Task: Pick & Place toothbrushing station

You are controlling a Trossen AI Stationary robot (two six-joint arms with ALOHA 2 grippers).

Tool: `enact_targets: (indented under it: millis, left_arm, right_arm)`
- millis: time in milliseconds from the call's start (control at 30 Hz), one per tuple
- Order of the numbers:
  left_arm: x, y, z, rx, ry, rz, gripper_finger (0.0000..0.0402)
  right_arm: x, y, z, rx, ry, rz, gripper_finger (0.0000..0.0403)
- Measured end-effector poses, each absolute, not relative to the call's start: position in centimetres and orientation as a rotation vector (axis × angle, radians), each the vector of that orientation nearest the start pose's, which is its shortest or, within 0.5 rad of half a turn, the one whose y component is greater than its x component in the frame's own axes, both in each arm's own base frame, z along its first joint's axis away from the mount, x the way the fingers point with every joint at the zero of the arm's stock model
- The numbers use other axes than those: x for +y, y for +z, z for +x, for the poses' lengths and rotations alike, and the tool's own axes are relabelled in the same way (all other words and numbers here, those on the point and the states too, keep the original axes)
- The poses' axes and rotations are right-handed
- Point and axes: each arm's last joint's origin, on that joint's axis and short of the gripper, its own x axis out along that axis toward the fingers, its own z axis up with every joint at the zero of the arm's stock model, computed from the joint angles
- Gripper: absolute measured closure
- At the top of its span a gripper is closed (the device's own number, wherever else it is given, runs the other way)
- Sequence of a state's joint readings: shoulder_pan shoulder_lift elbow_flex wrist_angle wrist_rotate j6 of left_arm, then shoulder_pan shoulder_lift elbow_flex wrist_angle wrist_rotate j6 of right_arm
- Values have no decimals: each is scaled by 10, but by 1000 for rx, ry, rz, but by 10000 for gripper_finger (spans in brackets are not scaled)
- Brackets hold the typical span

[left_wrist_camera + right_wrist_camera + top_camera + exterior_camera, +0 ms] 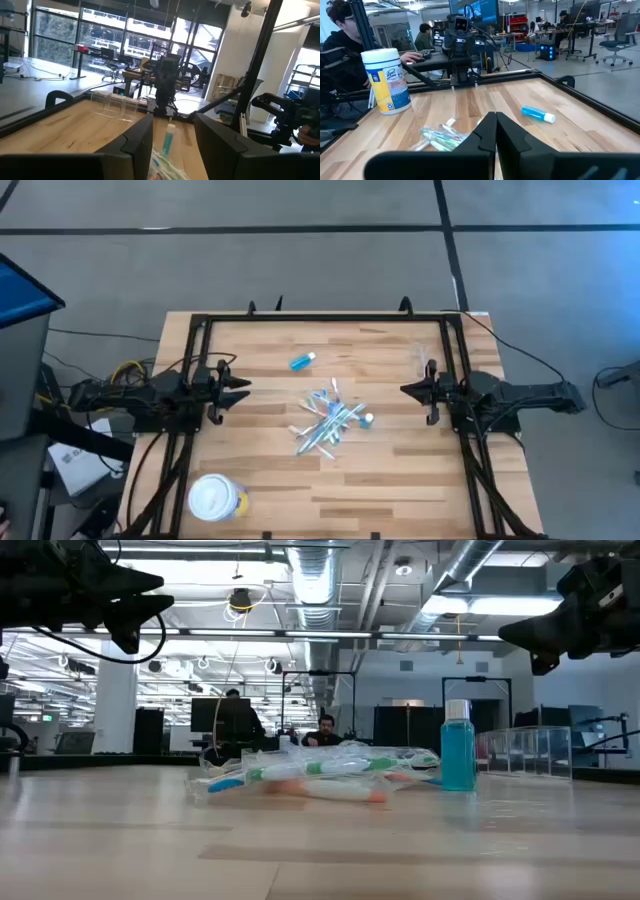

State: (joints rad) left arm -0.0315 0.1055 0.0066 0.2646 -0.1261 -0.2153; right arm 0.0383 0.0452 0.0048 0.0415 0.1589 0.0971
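Observation:
A heap of thin white, blue and pink toothbrushes [328, 423] lies on the wooden table's middle; it also shows in the low view [320, 772]. A small upright blue bottle with a white cap [458, 746] stands at the heap's right end [368, 419]. A small blue tube with a white cap [302, 361] lies flat toward the far edge [537, 114]. A clear holder with several compartments stands at the far right. My left gripper [243, 388] hovers open, left of the heap. My right gripper [405, 389] hovers shut, right of the heap.
A round yellow tub with a white lid [217, 498] stands at the near left corner [386, 80]. A dark metal frame [330, 317] borders the table. People sit at desks in the room beyond the table.

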Motion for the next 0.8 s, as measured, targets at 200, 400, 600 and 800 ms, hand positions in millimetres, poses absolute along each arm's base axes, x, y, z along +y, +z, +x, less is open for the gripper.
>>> enact_targets:
  millis: [200,400,600,800]
  left_arm:
    - [0,183,102,-176,76,-228,262]
    - [0,185,102,-198,74,-229,262]
    - [1,186,102,-213,110,-207,262]
    - [2,187,102,-221,121,-211,262]
  right_arm:
    - [-1,166,100,-6,-121,97,403]
    - [-1,166,100,-8,-126,97,403]
    - [0,168,100,-32,-110,107,403]
    - [2,170,102,-42,-40,100,403]
